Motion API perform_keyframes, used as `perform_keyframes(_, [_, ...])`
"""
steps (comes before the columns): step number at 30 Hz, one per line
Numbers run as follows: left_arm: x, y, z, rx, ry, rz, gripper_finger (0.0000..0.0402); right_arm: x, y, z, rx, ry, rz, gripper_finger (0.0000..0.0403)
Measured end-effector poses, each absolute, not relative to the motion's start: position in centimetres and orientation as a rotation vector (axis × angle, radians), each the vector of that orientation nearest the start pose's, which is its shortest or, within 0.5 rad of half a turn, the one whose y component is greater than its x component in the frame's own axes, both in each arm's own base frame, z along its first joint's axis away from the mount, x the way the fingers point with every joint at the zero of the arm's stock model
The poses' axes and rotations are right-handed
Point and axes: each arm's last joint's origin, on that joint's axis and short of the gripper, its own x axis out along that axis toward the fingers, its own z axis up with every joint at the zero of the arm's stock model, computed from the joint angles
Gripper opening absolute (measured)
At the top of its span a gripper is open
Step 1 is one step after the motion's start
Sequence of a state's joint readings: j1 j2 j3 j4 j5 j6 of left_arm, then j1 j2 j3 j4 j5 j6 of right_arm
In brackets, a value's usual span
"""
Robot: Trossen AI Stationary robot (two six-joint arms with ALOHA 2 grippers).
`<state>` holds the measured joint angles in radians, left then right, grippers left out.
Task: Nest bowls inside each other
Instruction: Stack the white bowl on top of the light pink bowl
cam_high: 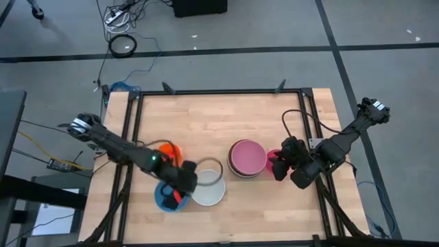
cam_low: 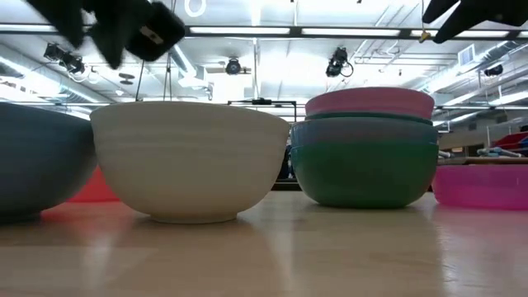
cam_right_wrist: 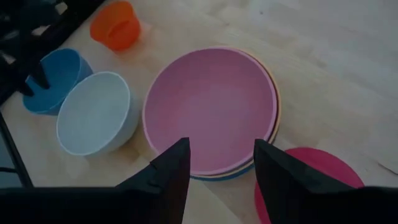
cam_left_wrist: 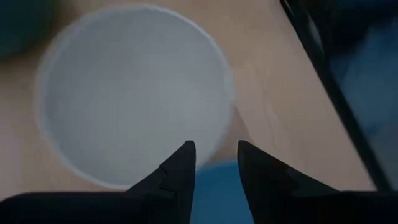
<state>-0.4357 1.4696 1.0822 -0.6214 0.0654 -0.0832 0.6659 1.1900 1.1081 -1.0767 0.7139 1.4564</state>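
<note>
A white bowl (cam_high: 209, 189) stands upright on the table near the front, with a blue bowl (cam_high: 164, 197) touching its left side. An orange bowl (cam_high: 169, 149) stands behind them. Right of centre is a stack of bowls with a pink one (cam_high: 247, 156) on top and teal (cam_low: 363, 169) below. A small magenta bowl (cam_high: 272, 157) stands to the right of the stack. My left gripper (cam_left_wrist: 214, 158) is open above where the white bowl's rim (cam_left_wrist: 211, 146) meets the blue bowl. My right gripper (cam_right_wrist: 217, 158) is open above the gap between the pink stack (cam_right_wrist: 211, 106) and the magenta bowl (cam_right_wrist: 311, 177).
Black rails (cam_high: 130, 137) run along the table's left and right sides, and the left arm (cam_high: 116, 147) reaches in over the left one. Bare wood (cam_high: 219, 116) lies behind the bowls. In the low view a red-orange bowl (cam_low: 95, 188) shows behind the white one (cam_low: 190, 157).
</note>
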Motion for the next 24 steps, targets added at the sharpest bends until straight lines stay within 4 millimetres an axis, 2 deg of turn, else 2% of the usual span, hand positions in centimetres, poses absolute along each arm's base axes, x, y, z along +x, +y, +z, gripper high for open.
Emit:
perform_keyframes(5, [27.9, -14.6, 24.4, 0.289, 1.117, -0.446, 0.0129, 17.4, 11.3, 30.6, 0.605, 0.641, -0.616, 0.0163])
perform_keyframes(14, [31.2, -16.3, 23.9, 0.363, 1.095, -0.420, 0.0129, 17.4, 11.3, 30.6, 0.572, 0.651, -0.604, 0.0163])
perform_keyframes(19, [31.8, -16.6, 22.6, 0.379, 1.138, -0.429, 0.0129, 17.4, 11.3, 30.6, 0.530, 0.675, -0.581, 0.0163])
perform_keyframes(24, [31.9, -16.7, 22.2, 0.340, 1.160, -0.399, 0.0129, 17.4, 11.4, 30.5, 0.480, 0.707, -0.550, 0.0163])
